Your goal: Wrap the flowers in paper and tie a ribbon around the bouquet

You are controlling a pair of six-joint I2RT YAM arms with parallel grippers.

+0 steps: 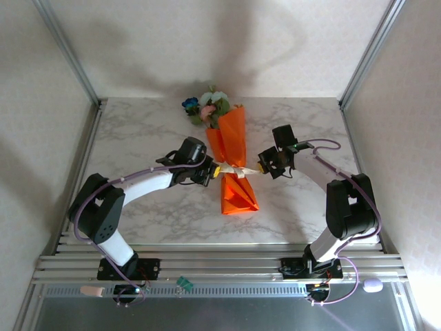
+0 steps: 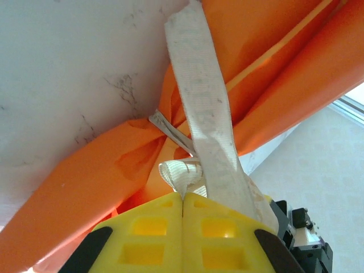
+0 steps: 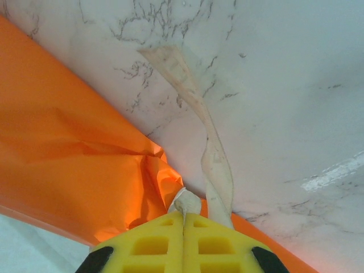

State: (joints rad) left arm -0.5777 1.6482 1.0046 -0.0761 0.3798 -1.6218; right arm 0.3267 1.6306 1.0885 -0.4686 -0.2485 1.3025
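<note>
The bouquet (image 1: 233,155) lies along the middle of the marble table, an orange paper (image 2: 85,182) cone with the flowers (image 1: 207,105) poking out of its far end. A cream ribbon (image 1: 234,169) crosses its narrow waist. My left gripper (image 1: 209,172) is shut on the ribbon (image 2: 183,170) on the cone's left side, with a loose tail running up over the paper. My right gripper (image 1: 264,165) is shut on the ribbon (image 3: 190,202) at the cone's right side. A free ribbon tail curls away across the table there. The orange paper (image 3: 68,165) lies just beyond the right fingertips.
Metal frame posts (image 1: 69,52) rise at the table's back corners. A slotted rail (image 1: 220,265) runs along the near edge by the arm bases. Bare marble (image 1: 131,131) lies to both sides of the bouquet.
</note>
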